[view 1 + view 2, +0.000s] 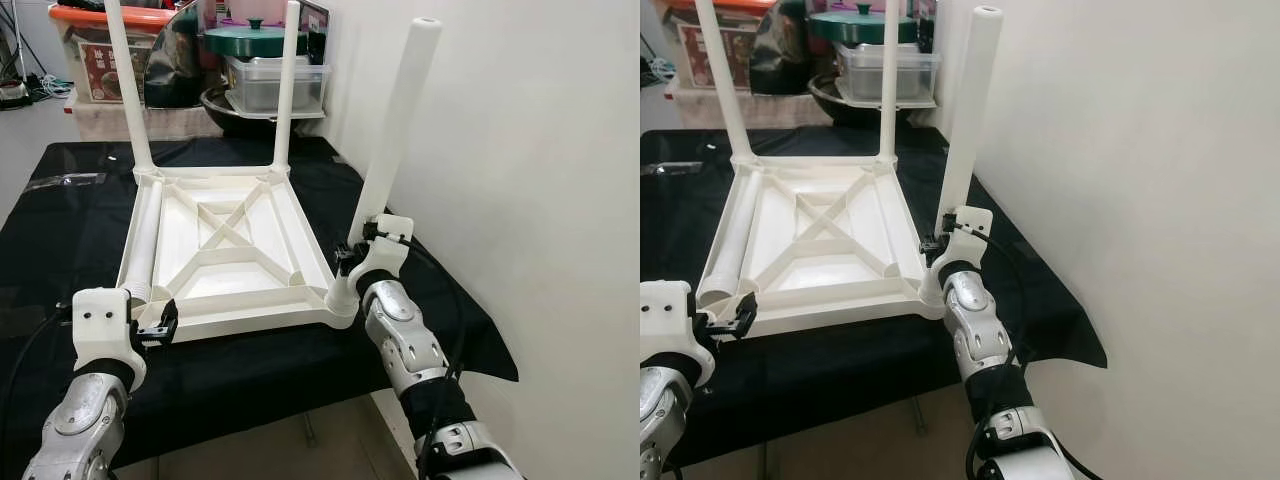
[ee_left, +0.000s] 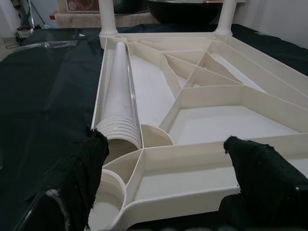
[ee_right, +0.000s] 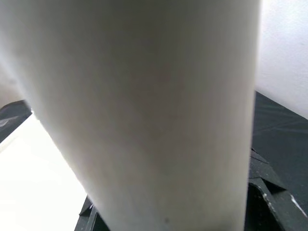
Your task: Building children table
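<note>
White loose leg (image 1: pixel 145 240) lies lengthwise at lower left, just beyond the spread left end effector (image 1: pixel 150 332); right end effector (image 1: pixel 362 252) clamps the tilted leg (image 1: pixel 398 125).

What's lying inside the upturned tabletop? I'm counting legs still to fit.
One loose leg lies along the left channel of the tabletop, its ribbed end beside the empty near-left socket. The other compartments look bare; anything under the leg is covered.

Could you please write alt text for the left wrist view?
An upturned white plastic tabletop on black cloth, one loose table leg lying inside its rim. The left gripper is open at the near corner socket.
</note>
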Robot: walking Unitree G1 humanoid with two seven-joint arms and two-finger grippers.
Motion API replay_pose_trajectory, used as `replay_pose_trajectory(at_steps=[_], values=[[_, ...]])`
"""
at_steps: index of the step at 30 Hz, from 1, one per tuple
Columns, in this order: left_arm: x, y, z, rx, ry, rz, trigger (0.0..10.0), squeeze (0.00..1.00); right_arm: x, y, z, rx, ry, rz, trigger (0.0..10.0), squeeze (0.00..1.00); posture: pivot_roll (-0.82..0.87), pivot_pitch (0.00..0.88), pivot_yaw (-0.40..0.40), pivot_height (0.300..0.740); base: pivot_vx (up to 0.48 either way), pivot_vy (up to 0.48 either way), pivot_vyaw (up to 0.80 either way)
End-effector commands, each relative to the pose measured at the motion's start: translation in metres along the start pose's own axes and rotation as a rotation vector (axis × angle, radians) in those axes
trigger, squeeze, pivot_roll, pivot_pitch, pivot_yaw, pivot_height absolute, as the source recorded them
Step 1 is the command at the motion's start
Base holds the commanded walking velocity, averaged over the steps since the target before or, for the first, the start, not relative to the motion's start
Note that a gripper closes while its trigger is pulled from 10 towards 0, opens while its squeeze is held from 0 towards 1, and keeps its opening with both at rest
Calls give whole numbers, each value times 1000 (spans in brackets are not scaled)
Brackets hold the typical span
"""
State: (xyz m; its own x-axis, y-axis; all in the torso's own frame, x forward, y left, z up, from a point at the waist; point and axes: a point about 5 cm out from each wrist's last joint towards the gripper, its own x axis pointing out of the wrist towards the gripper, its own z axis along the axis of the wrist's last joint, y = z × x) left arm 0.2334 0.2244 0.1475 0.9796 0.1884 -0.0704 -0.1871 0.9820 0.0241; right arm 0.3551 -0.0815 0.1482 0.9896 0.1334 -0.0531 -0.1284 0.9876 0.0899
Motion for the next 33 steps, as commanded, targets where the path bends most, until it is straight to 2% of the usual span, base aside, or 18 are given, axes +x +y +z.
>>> replay_pose_trajectory(at_steps=[1,3,4,9,11,16,21,22,23,24,26,27,28,30,31,32,33], values=[[1,-3,-6,3,32,1,10000,0,-10,-14,-48,-4,260,-59,10000,0,138,0,-105,740,0,0,0],[1,-3,-6,3,32,2,10000,0,-9,-12,-46,5,254,-43,10000,0,136,0,-105,740,0,0,0],[1,-2,-6,4,33,3,10000,0,-9,-11,-44,23,243,-18,10000,1000,134,0,-105,740,0,0,0],[3,-2,-5,4,31,5,10000,0,-8,-9,-30,33,179,23,10000,1000,130,0,-105,740,0,0,0],[4,-2,-5,5,30,3,10000,0,-5,-13,-5,35,59,57,10000,1000,120,0,-101,740,0,0,0],[4,-2,-5,6,30,2,10000,0,-5,-14,7,33,5,84,10000,1000,112,0,-98,740,0,0,0],[7,-3,-5,8,25,-5,10000,0,-3,-14,24,-24,-58,106,10000,1000,100,0,-93,740,0,0,0],[7,-4,-4,11,24,-6,10000,0,-3,-12,24,-30,-58,112,10000,780,100,0,-93,740,0,0,0],[7,-4,-4,11,24,-6,10000,0,-3,-12,24,-30,-58,112,10000,780,100,0,-93,740,0,0,0],[7,-4,-4,12,23,-8,10000,0,-4,-9,25,-53,-64,116,10000,43,102,0,-92,740,0,0,0],[7,-4,-4,12,23,-8,10000,0,-4,-9,25,-53,-64,116,10000,43,102,0,-92,740,0,0,0],[8,-4,-4,10,23,-10,10000,0,-6,-4,27,-44,-67,143,10000,0,103,0,-94,740,0,0,0],[8,-4,-4,10,23,-10,10000,0,-6,-4,27,-44,-67,143,10000,0,103,0,-94,740,0,0,0],[8,-5,-5,2,28,-12,10000,0,-4,-3,23,36,11,144,10000,0,103,0,-94,740,0,0,0],[8,-5,-5,2,28,-12,10000,0,-4,-3,23,36,11,144,10000,0,103,0,-94,740,0,0,0],[9,-7,-6,-5,35,-21,10000,0,-1,0,17,120,101,140,10000,0,97,0,-95,740,0,0,0],[9,-7,-6,-5,35,-21,10000,0,-1,0,17,120,101,140,10000,0,97,0,-95,740,0,0,0]])
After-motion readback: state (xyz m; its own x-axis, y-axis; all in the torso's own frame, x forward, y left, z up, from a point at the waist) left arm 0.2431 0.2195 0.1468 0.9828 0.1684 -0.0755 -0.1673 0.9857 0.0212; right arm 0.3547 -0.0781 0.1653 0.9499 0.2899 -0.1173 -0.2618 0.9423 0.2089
